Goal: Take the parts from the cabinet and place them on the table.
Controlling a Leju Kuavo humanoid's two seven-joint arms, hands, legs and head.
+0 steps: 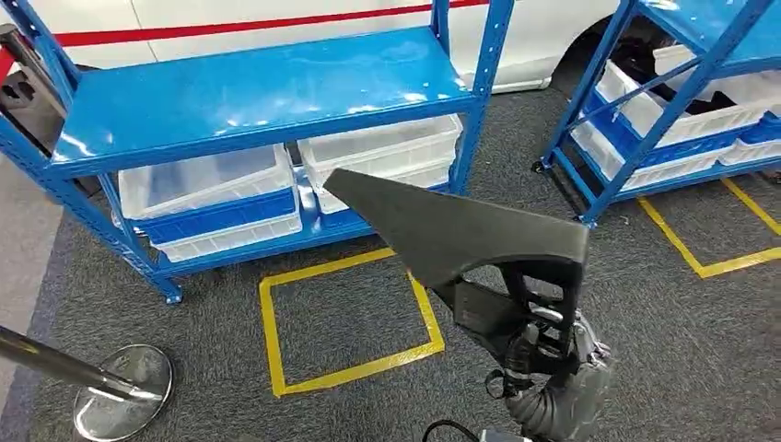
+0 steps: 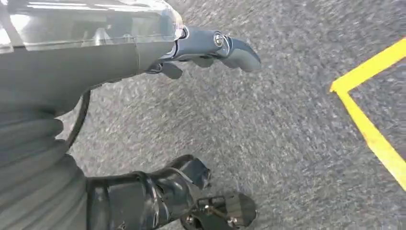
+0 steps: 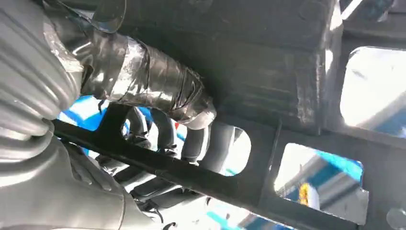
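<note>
A large black plastic part (image 1: 460, 230), triangular with a ribbed frame underneath, is held up in front of the blue cabinet (image 1: 258, 92). My right hand (image 1: 543, 354) grips the part's frame from below. In the right wrist view the taped thumb (image 3: 163, 86) presses on the black part (image 3: 268, 57) and dark fingers (image 3: 191, 143) curl through its openings. My left hand (image 2: 210, 48) hangs over the grey carpet with its fingers apart and nothing in it.
White bins (image 1: 378, 147) sit on the cabinet's lower shelf. A second blue rack (image 1: 681, 92) with white bins stands at the right. Yellow tape squares (image 1: 350, 318) mark the carpet. A chrome post base (image 1: 120, 391) stands at the lower left. A white car body is behind the cabinet.
</note>
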